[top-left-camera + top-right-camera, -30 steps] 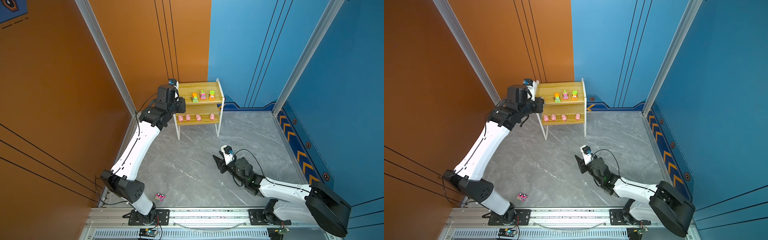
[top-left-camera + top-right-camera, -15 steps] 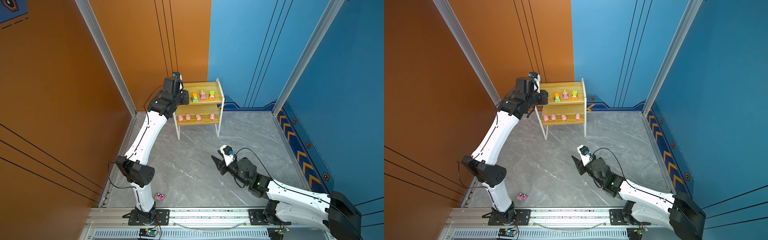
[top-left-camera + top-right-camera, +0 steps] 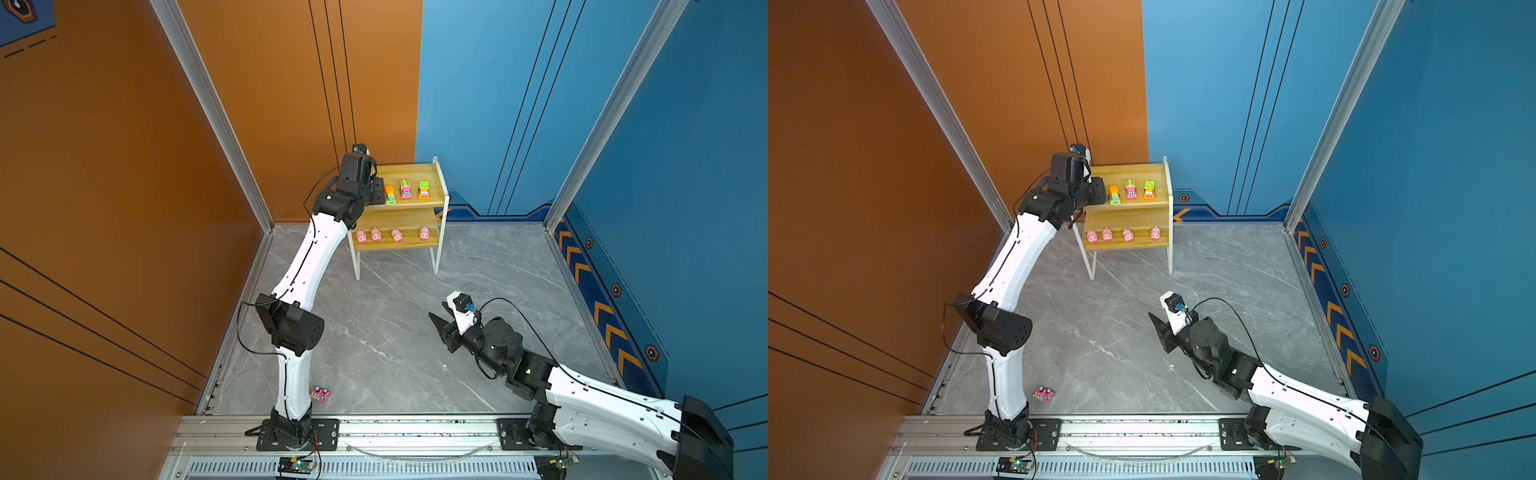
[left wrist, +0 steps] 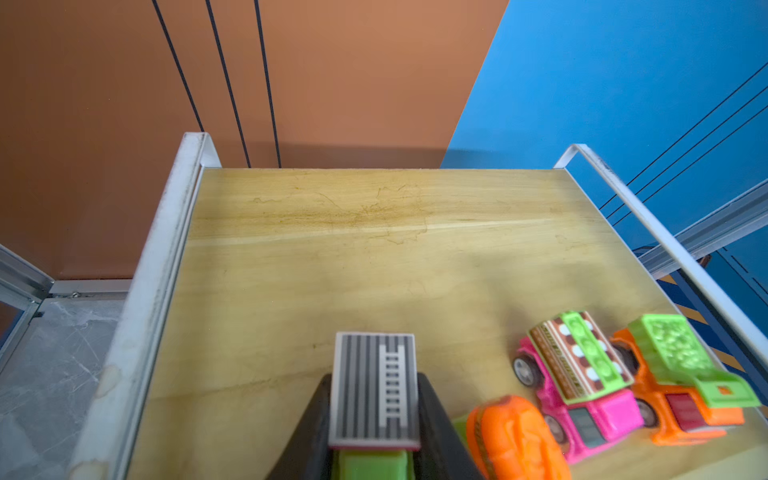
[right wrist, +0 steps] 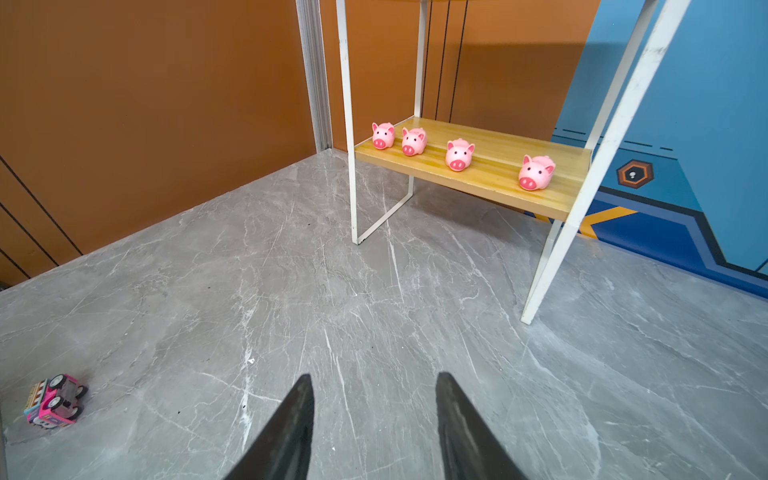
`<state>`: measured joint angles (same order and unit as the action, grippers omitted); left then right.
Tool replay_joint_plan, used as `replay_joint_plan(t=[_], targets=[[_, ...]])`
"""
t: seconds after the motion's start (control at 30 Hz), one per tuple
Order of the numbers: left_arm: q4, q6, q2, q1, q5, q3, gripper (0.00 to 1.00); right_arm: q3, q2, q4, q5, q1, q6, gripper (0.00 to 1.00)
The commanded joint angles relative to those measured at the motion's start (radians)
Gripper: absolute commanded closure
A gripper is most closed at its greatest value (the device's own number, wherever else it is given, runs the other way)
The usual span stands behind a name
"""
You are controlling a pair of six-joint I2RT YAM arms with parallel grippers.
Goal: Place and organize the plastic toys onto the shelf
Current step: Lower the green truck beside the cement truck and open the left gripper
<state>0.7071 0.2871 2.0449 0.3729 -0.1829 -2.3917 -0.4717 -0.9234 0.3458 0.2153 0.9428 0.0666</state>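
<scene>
— Toy ladder truck point(image 4: 373, 399): location?
— Clamped in left gripper point(image 4: 374, 376), moved in the last second from beside shelf point(image 4: 291, 257) to over its top board, beside 3 vehicles point(image 4: 582, 374); release pending. Right gripper point(image 5: 375, 375) empty, jaws apart. 1 pink truck point(image 5: 54, 399) left on floor point(image 5: 374, 291).

We are looking down on a grey marbled floor point(image 3: 374, 332) that is filling the bottom of the enclosure. An orange wall point(image 3: 104, 166) with thin black lines point(image 3: 332, 83) is closing off the left and part of the back, and a blue wall point(image 3: 478, 104) is taking over from there and running round the right side. Two aluminium posts point(image 3: 210, 112) point(image 3: 609, 112) are slanting up from the back corners. Along the foot of the right wall we are seeing a dark band of orange chevrons point(image 3: 602, 307) with hexagon emblems point(image 3: 616, 289). An aluminium rail point(image 3: 415, 428) is lying across the near edge, and a small circuit board point(image 3: 297, 464) is glowing green just below it.
</scene>
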Motion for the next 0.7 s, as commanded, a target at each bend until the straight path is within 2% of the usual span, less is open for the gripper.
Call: replay_joint_plan(t=[0.0, 0.67], targets=[[0.003, 0.018, 0.015, -0.006, -0.047, -0.031, 0.70, 0.015, 0.029, -0.037, 0.032, 0.004, -0.005, 0.51], [0.003, 0.067, 0.052, 0.000, -0.033, -0.090, 0.59, 0.028, 0.047, -0.039, 0.039, 0.004, 0.003, 0.49]])
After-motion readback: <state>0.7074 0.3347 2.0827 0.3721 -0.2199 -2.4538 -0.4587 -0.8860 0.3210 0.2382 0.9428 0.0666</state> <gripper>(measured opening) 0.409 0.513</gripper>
